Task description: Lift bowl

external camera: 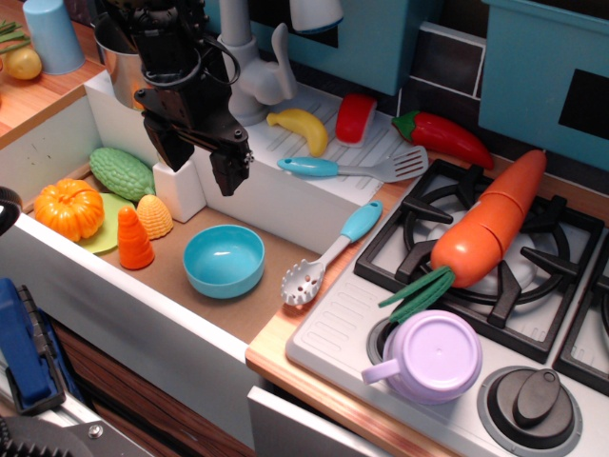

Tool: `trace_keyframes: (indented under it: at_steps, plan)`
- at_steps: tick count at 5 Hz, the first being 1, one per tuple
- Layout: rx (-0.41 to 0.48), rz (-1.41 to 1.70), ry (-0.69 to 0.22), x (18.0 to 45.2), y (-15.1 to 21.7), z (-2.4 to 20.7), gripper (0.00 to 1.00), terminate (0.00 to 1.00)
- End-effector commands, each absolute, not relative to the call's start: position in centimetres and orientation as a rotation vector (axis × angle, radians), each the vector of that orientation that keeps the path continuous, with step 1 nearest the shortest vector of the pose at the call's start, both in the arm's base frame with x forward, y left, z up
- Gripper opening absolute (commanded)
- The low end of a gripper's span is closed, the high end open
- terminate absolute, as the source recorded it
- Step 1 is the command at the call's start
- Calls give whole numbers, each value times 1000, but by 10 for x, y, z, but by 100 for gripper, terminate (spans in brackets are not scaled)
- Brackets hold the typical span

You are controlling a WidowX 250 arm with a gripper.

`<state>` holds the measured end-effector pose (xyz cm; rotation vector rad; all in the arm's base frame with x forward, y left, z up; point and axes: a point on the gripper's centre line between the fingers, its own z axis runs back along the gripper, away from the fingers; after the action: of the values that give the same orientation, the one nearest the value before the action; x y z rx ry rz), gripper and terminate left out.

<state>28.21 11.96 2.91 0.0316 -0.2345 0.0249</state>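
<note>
The light-blue bowl [225,260] sits upright and empty on the brown floor of the toy sink [190,314], near its front wall. My black gripper [203,173] hangs above the sink, up and to the left of the bowl, in front of a white divider block [181,188]. Its two fingers are spread apart with nothing between them. It is not touching the bowl.
In the sink left of the bowl lie an orange cone [133,238], a yellow corn piece [154,215], a pumpkin [68,209] and a green gourd [122,173]. A blue-handled slotted spoon [328,257] lies on the right sink edge. A lilac cup [428,357] and a big carrot [490,224] sit on the stove.
</note>
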Motion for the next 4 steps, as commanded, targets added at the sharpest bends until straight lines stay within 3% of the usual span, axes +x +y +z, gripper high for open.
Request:
trace_keyframes:
  at_steps: [1, 4]
  plan:
    - [32, 25, -235, 282, 120, 29, 100, 0]
    - [46, 68, -287, 270, 133, -22, 100, 0]
